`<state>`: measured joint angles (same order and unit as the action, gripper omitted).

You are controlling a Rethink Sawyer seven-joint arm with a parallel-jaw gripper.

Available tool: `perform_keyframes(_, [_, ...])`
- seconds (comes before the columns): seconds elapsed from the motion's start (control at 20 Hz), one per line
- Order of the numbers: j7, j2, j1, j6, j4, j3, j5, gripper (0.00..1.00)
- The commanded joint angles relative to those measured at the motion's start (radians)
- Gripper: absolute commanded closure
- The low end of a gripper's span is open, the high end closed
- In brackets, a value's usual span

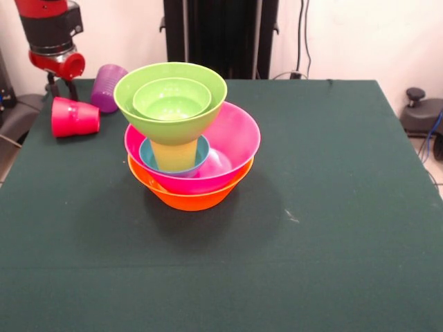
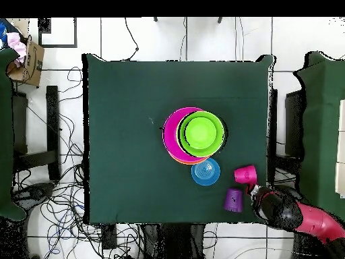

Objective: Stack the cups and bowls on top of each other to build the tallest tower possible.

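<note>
The tower [image 1: 187,138] stands mid-table: an orange bowl [image 1: 187,197] at the bottom, a pink bowl [image 1: 235,135] in it, a blue bowl [image 1: 151,158] inside that, and a yellow cup [image 1: 173,155] standing in the blue bowl. The cup carries a medium green bowl [image 1: 135,97] with a small green bowl [image 1: 172,98] inside. From above the tower [image 2: 195,135] shows green over pink. A red cup [image 1: 75,117] and a purple cup [image 1: 107,88] lie on their sides at the far left. My gripper [image 1: 61,90] hangs open and empty just behind the red cup [image 2: 245,174].
Another blue bowl [image 2: 205,171] sits on the table on the robot's side of the tower, hidden behind it in the front view. The purple cup [image 2: 233,199] lies near the table edge. Cables and a cardboard box [image 2: 27,57] lie on the floor.
</note>
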<state>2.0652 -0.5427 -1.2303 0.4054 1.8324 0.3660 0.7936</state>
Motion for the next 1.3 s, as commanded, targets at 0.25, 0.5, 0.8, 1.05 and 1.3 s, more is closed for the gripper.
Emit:
perform_keyframes(0.25, [-0.326,-0.174,0.003,0.220,0.036,0.192,-0.055,0.00])
perform_keyframes(0.5, [-0.413,-0.229,-0.041,0.253,0.073,0.309,-0.084,0.00])
perform_keyframes(0.8, [-0.470,-0.244,-0.051,0.305,0.058,0.420,-0.117,0.00])
perform_keyframes(1.05, [-0.452,-0.215,-0.037,0.276,0.054,0.447,-0.108,0.00])
perform_keyframes(1.3, [-0.491,-0.166,-0.055,0.252,0.060,0.489,-0.090,0.00])
